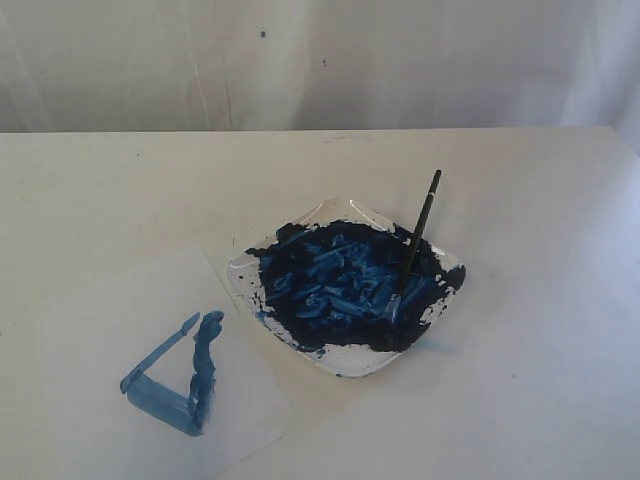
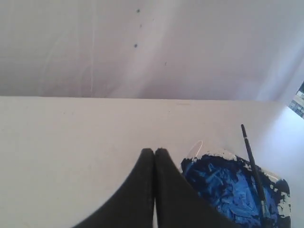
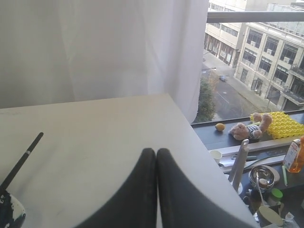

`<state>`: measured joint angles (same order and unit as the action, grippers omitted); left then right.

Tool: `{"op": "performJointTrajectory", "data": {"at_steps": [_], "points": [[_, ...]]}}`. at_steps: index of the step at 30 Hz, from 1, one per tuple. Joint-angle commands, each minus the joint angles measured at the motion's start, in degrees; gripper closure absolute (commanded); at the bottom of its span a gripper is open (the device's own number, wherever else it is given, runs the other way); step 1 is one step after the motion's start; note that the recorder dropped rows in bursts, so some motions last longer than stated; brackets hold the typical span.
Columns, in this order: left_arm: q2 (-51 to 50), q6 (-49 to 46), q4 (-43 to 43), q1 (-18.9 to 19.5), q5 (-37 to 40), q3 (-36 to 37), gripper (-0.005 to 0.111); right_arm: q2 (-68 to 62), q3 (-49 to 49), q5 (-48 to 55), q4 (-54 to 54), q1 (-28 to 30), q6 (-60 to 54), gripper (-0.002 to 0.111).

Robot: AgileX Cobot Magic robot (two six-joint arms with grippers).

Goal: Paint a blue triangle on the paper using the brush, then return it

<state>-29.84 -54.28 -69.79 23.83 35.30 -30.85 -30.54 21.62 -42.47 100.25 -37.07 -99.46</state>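
From the exterior view we see the paper [image 1: 100, 320] lying flat on the table [image 1: 540, 200] at the near left, with the blue triangle [image 1: 160, 400] painted on its near part. Just beside the paper sits a dish [image 1: 350, 362] full of dark blue paint. The brush [image 1: 415, 240] rests in the dish, bristles down in the paint and handle leaning out over the far rim. In the left wrist view we see the left tool [image 2: 154, 152] narrow, its two fingers pressed together and holding nothing, above the table with the dish [image 2: 284, 209] and brush [image 2: 251, 161] off to one side. In the right wrist view the right tool [image 3: 156, 153] is likewise closed tight and empty, and we see the brush handle [image 3: 21, 161] well apart from it, near a white curtain [image 3: 95, 47].
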Motion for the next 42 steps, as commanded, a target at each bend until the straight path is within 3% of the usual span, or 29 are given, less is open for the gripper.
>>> {"op": "performJointTrajectory", "data": {"at_steps": [1,7,11,21,23,25,28,30,38,42], "points": [[7.66,-0.24,-1.91,-9.82,-12.44,3.69,0.107,0.21,-0.23,-0.02,-0.31,0.01,-0.33,0.108],[17.65,-2.86,1.76,-23.37,-21.39,8.61,0.107,0.21,-0.23,-0.09,-0.31,0.01,-0.33,0.108],[22.85,-3.6,3.56,-28.93,-22.05,11.39,0.107,0.21,-0.23,-0.09,-0.31,0.01,-0.33,0.108],[24.23,-5.73,3.33,-29.35,-21.65,14.47,0.107,0.21,-0.23,-0.23,-0.31,0.01,-0.33,0.108],[24.23,-1.98,6.89,-29.35,-24.29,15.76,0.107,0.21,-0.23,-0.23,-0.31,0.01,-0.33,0.108],[24.23,12.97,22.64,-29.12,-27.46,16.9,0.107,0.21,-0.23,-0.33,-0.31,0.01,-0.33,0.108],[24.23,48.25,57.33,-29.12,-30.38,18.92,0.107,0.21,-0.23,-0.33,-0.31,0.01,-0.33,0.108],[24.5,59.57,68.08,-29.12,-30.64,20.24,0.107,0.21,-0.23,-0.33,-0.31,0.01,-0.33,0.108],[28.38,58.55,67.32,-29.12,-31.25,30.12,0.107,0.21,-0.23,-0.45,-0.31,0.01,-0.33,0.108],[29.84,58.04,67.32,-29.12,-28.99,30.85,0.107,0.21,-0.23,-0.45,-0.31,0.01,-0.33,0.108]]}}
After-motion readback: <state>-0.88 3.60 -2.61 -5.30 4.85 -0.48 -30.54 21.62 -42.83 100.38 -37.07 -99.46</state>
